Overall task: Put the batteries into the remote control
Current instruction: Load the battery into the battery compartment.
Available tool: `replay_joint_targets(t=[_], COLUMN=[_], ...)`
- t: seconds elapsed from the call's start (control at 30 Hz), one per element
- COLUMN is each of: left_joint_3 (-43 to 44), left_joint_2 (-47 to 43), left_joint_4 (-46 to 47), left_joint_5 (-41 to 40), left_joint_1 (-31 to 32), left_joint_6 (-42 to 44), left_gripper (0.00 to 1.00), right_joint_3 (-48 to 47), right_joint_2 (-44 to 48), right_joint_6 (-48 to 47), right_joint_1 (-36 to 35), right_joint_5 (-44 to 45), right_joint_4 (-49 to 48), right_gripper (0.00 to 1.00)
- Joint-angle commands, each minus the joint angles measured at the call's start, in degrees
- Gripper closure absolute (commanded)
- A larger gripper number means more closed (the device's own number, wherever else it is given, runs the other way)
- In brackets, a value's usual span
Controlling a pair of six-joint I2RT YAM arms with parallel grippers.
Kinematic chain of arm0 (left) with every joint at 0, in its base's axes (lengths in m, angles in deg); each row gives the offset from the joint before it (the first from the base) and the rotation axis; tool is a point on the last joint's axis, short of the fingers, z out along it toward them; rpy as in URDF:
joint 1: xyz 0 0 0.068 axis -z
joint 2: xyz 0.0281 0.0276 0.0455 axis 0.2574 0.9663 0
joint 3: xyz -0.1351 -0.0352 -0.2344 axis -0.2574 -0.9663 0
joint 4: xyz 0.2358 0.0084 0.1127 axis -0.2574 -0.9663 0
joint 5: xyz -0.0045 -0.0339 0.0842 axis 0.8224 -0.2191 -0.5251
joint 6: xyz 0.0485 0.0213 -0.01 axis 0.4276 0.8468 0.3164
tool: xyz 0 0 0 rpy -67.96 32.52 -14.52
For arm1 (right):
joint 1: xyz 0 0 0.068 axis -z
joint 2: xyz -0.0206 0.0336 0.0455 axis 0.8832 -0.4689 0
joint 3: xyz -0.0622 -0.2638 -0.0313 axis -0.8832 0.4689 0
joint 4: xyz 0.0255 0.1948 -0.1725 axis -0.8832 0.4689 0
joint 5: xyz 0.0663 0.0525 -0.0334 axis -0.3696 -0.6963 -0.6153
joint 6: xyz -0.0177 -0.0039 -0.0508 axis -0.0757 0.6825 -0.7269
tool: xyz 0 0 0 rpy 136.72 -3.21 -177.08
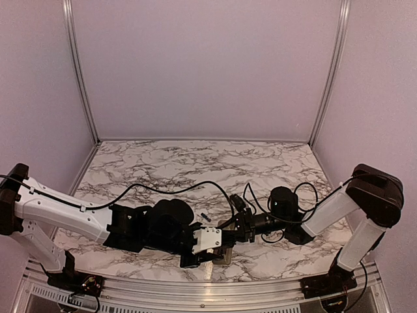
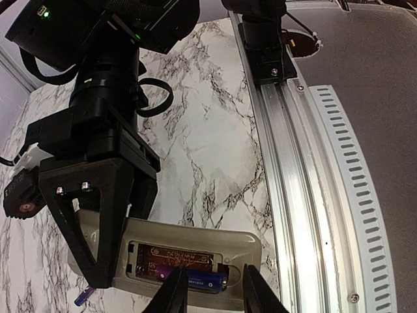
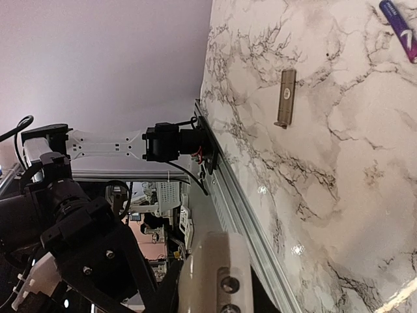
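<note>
A: Quick, the remote control: where is it & how does it look?
B: In the air above the near edge of the marble counter, just beside the alu rail. Back side up. Tan-grey shell, rounded corners, dark recess uncovered. One blue-purple battery lies lengthwise in the recess, on the side nearest the left wrist cam.

A: Right end effector?
B: The right end effector is clamped across the remote's thickness, at the end away from the rail, w/ black fingers on both faces.

A: And the left?
B: The left end effector has its fingers apart by a modest gap, tips over the recess. One tip overlaps the battery in the left wrist view, but I can't tell if it touches. I see nothing gripped btw them.

A: Other bits?
B: A 2nd battery, purple, lies on the counter below, seen just beside the remote's clamped end. In the right wrist view a tan-grey lid lies flat on the counter, well apart from a purple battery. Can't tell if that's the same cell as the 2nd one.

A: Any text?
B: The label inside the recess has small reddish print, too small to read. The purple battery carries white print, also unreadable. I can't make out a brand.
</note>
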Motion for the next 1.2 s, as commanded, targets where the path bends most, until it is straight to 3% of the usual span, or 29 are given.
replay_joint_targets(t=[0.0, 0.37, 0.93, 1.07, 1.17], left_joint_3=[2.7, 3.2, 1.8, 2.3, 5.3], left_joint_2=[1.4, 2.7, -0.6, -0.2, 1.6], left_joint_4=[0.4, -0.6, 0.5, 1.1, -0.1], left_joint_5=[-1.5, -3.0, 1.4, -2.1, -9.6], left_joint_1=[0.5, 0.4, 0.5, 0.5, 0.3], left_joint_6=[1.2, 1.4, 1.6, 0.1, -4.7], left_gripper=[0.7, 0.78, 0.74, 0.75, 0.75], right_joint_3=[-1.5, -1.6, -1.3, -1.3, -1.2], right_joint_2=[-0.7, -0.6, -1.2, -1.0, -0.6], right_joint_6=[0.7, 0.8, 1.0, 0.9, 0.5], right_joint_1=[-1.0, -1.0, -1.0, -0.9, -0.9], right_joint_5=[-0.4, -0.5, -0.6, -0.4, 0.1], right_joint_4=[-3.0, -3.2, -3.9, -3.5, -2.6], right_gripper=[1.0, 1.0, 1.0, 1.0, 1.0])
